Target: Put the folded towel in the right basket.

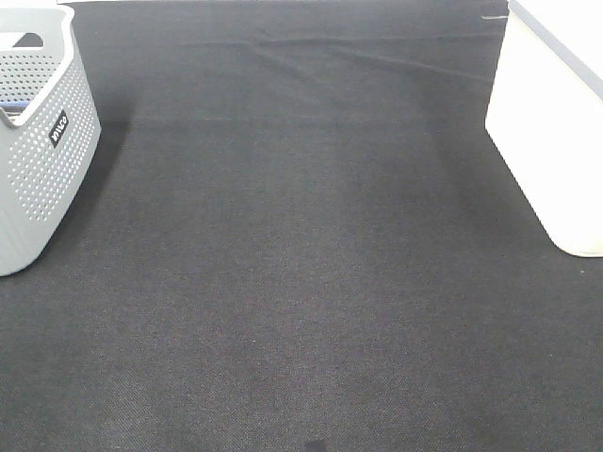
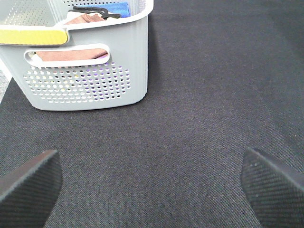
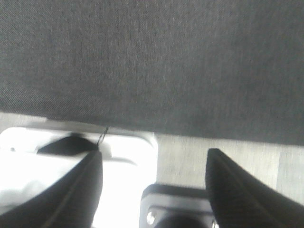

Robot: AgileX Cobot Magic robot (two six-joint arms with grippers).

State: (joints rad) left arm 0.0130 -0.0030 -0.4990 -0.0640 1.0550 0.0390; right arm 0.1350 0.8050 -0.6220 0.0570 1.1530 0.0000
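Note:
The right basket [image 1: 546,122] is white and stands at the table's right edge. No towel lies on the dark cloth [image 1: 301,282]. My right gripper [image 3: 154,190] is open and empty over the table's near edge. I cannot tell if the towel is in the white basket. My left gripper [image 2: 152,185] is wide open and empty, well above the cloth, facing the grey basket [image 2: 128,57]. Neither gripper shows in the exterior high view.
The grey perforated basket [image 1: 38,160] stands at the left edge. It holds folded cloths, one brownish [image 2: 83,19] and one blue [image 2: 118,8], and a yellow piece [image 2: 31,35] lies on its rim. A pale floor strip [image 3: 228,156] shows beyond the cloth's edge.

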